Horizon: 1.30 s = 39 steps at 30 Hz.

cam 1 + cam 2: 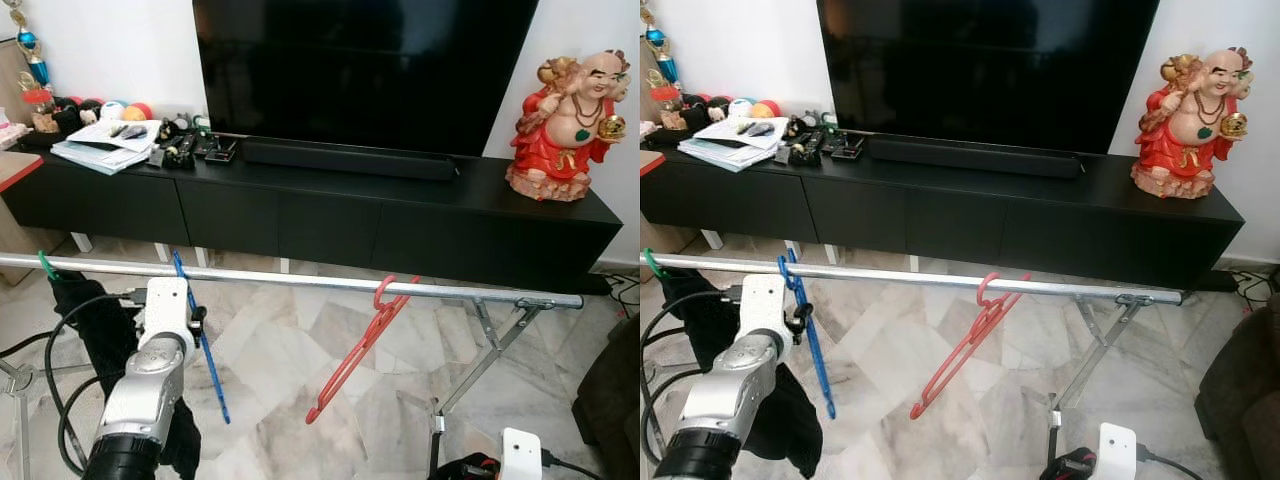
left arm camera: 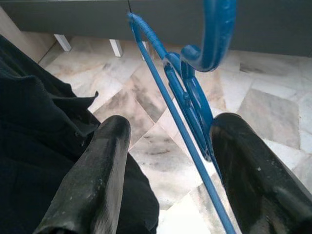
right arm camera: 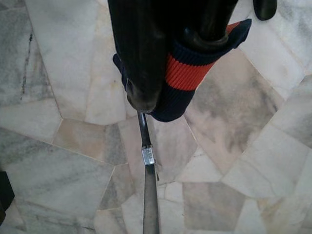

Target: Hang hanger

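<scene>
A blue hanger [image 1: 205, 350] hangs by its hook on the silver rail [image 1: 300, 280] of a drying rack. My left gripper [image 2: 165, 131] is open around it just under the rail; the hanger's neck [image 2: 187, 100] lies close to one finger [image 2: 253, 170] without being pinched. A red hanger [image 1: 360, 345] hangs tilted further along the rail to the right. A black garment [image 1: 90, 320] on a green hanger hook [image 1: 45, 263] hangs to the left of my arm. My right gripper [image 3: 173, 73] is low near the floor, with a navy and orange cloth [image 3: 187, 73] wrapped on one finger.
A long black TV console [image 1: 330, 215] with a TV [image 1: 360, 70] and a red figurine [image 1: 565, 125] stands behind the rack. The rack's folding legs [image 1: 480, 360] are at the right, with a dark sofa edge [image 1: 610, 400] beyond. The floor is marble tile.
</scene>
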Motion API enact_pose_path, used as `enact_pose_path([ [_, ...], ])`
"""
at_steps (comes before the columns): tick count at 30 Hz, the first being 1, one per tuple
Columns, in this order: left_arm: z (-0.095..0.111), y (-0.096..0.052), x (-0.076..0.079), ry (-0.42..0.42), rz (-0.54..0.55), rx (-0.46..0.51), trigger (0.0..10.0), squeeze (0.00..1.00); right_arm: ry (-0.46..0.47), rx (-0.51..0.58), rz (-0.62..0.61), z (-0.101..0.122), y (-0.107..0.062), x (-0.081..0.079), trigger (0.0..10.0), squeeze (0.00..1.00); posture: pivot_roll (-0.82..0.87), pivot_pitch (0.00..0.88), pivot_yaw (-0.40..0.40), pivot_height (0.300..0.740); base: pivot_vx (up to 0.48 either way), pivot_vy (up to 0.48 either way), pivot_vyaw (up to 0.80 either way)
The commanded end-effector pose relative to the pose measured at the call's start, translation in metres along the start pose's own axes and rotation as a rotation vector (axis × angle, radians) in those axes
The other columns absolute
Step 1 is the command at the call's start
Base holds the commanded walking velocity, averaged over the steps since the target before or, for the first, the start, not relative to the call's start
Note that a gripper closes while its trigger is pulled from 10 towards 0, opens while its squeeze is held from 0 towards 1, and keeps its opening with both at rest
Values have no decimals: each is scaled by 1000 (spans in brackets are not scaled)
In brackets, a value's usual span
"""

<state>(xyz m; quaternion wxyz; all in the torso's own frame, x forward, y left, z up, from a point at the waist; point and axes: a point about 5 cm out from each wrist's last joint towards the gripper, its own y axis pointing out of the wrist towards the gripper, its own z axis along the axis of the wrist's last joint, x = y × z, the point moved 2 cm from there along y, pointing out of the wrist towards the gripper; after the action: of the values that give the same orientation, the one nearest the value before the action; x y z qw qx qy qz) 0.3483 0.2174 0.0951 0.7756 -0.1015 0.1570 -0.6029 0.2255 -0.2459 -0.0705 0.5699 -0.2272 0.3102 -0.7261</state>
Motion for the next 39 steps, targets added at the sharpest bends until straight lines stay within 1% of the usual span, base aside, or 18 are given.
enact_pose_path([
  [1, 2, 3, -3, 10, 24, -3, 10000, 0, -5, 16, 0, 7, 1, 1, 10000, 0, 186, 0, -64, 740, 0, 0, 0],
  [8, -2, 9, -8, -38, 58, -45, 10000, 0, -2, 15, 1, 7, 1, -1, 10000, 0, 180, 0, -60, 740, 0, 0, 0],
  [9, -4, 11, -9, -57, 67, -56, 10000, 0, -3, 13, 4, 7, 1, -1, 10000, 0, 177, 0, -59, 740, 0, 0, 0],
  [13, -5, 12, -11, -58, 107, -60, 10000, 0, -3, 11, 6, 6, 1, -2, 10000, 0, 172, 0, -55, 740, 0, 0, 0],
  [18, -9, 11, -5, -66, 81, -69, 10000, 0, -5, 9, 8, 6, 1, -2, 10000, 0, 170, 0, -54, 740, 0, 0, 0],
  [19, -9, 11, -1, -98, 52, -69, 10000, 0, -7, 8, 9, 6, 1, -2, 10000, 0, 168, 0, -52, 740, 0, 0, 0],
  [20, -9, 11, 0, -106, 41, -71, 10000, 0, -8, 7, 10, 6, 1, -2, 10000, 0, 168, 0, -52, 740, 0, 0, 0],
  [22, -8, 10, 7, -74, 6, -63, 10000, 0, -10, 6, 11, 5, 1, -2, 10000, 0, 171, 0, -50, 740, 0, 0, 0],
  [23, -8, 10, 7, -74, 6, -63, 10000, 0, -10, 6, 11, 5, 1, -2, 10000, 0, 171, 0, -50, 740, 0, 0, 0],
  [25, -5, 9, 10, -49, -16, -41, 10000, 0, -13, 3, 12, 5, 1, -2, 10000, 0, 171, 0, -50, 740, 0, 0, 0],
  [31, -10, 11, 7, -61, 0, -54, 10000, 0, -17, 0, 15, 4, 1, -3, 10000, 0, 167, 0, -48, 740, 0, 0, 0],
  [36, -11, 12, 7, -61, 0, -55, 10000, 0, -18, 0, 14, 3, 1, -2, 10000, 0, 163, 0, -49, 740, 0, 0, 0],
  [37, -11, 13, 9, -76, -5, -51, 3294, 0, -19, 0, 14, 3, 1, -2, 10000, 0, 162, 0, -50, 740, 0, 0, 0],
  [38, -11, 13, 9, -76, -5, -51, 3294, 0, -19, 0, 14, 3, 1, -2, 10000, 0, 162, 0, -50, 740, 0, 0, 0],
  [39, -10, 13, 10, -85, -10, -49, 0, 0, -20, 0, 14, 3, 1, -2, 10000, 0, 160, 0, -50, 740, 0, 0, 0],
])
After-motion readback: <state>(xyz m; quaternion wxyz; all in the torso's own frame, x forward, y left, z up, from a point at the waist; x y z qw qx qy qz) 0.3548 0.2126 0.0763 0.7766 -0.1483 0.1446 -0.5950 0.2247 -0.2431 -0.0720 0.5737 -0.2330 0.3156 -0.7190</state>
